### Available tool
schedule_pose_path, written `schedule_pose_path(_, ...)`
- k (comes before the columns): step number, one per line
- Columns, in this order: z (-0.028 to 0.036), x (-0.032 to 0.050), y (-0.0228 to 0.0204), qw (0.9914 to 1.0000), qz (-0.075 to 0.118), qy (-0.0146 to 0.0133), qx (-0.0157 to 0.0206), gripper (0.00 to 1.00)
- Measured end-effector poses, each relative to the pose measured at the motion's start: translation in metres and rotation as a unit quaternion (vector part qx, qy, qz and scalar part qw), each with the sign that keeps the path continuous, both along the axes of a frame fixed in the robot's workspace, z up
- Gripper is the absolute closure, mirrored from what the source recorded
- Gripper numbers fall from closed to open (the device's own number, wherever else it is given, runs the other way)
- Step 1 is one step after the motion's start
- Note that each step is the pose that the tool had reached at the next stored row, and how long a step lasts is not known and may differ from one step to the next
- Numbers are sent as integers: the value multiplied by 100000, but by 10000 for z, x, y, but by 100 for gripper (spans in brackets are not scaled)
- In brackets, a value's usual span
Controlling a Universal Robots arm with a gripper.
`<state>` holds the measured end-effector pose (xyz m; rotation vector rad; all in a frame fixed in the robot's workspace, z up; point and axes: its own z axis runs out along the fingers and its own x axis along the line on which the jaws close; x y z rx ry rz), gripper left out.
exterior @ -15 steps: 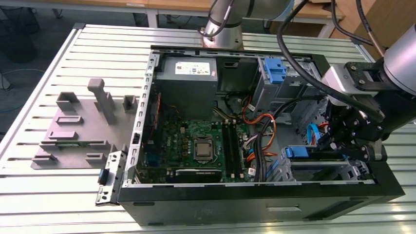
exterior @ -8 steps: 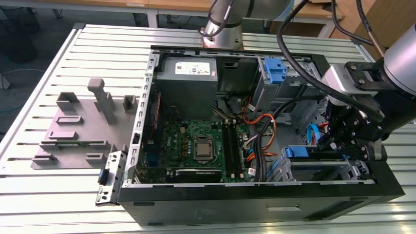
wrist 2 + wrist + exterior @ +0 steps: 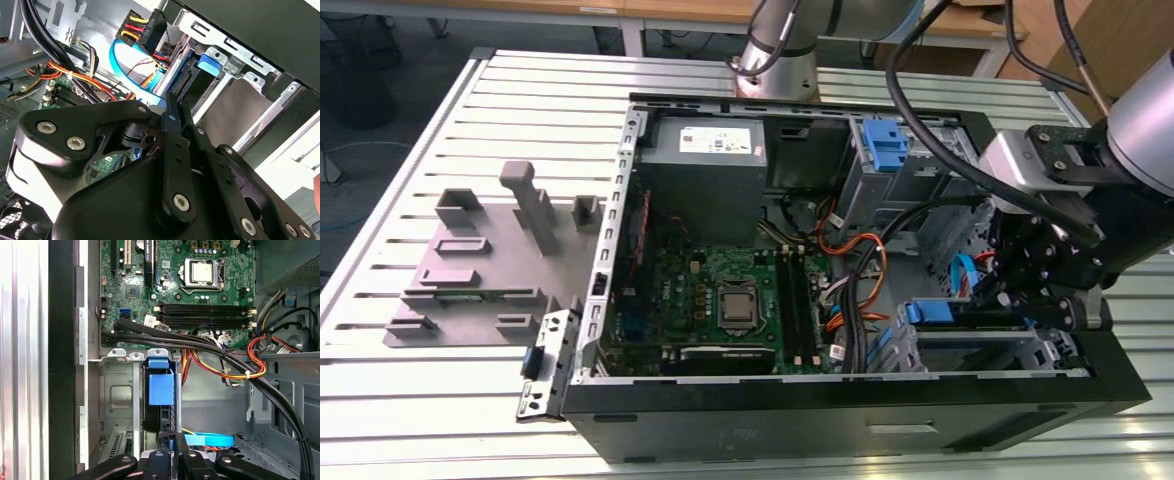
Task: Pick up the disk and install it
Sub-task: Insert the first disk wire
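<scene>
The disk (image 3: 161, 387) stands edge-on in the metal drive bay (image 3: 117, 400) at the front corner of the open computer case (image 3: 761, 420), with its blue bracket tab uppermost. In the second wrist view the disk (image 3: 186, 79) shows its connector edge and blue tab beside the bay's silver frame (image 3: 260, 80). My gripper (image 3: 173, 442) hangs directly over the bay, fingers drawn close together on the disk's near end. In the exterior view the gripper (image 3: 1034, 305) sits at the case's right front corner, just right of the blue tab (image 3: 937, 312).
Black cable bundles (image 3: 200, 342) and red, orange and yellow wires (image 3: 250, 370) cross close to the bay, along with a blue flat cable (image 3: 125, 65). The motherboard (image 3: 720, 300) fills the case's middle. A grey plastic stand (image 3: 480, 270) sits on the slatted table at the exterior view's left.
</scene>
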<state>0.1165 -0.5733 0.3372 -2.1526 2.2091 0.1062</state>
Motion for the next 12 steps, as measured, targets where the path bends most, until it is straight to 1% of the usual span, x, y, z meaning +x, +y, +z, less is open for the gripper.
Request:
schedule_pose_path(5, -5, -8, 0, 100000, -17, 0, 4, 84)
schedule_pose_path(12, -37, -9, 0, 100000, -39, 1, 4, 84)
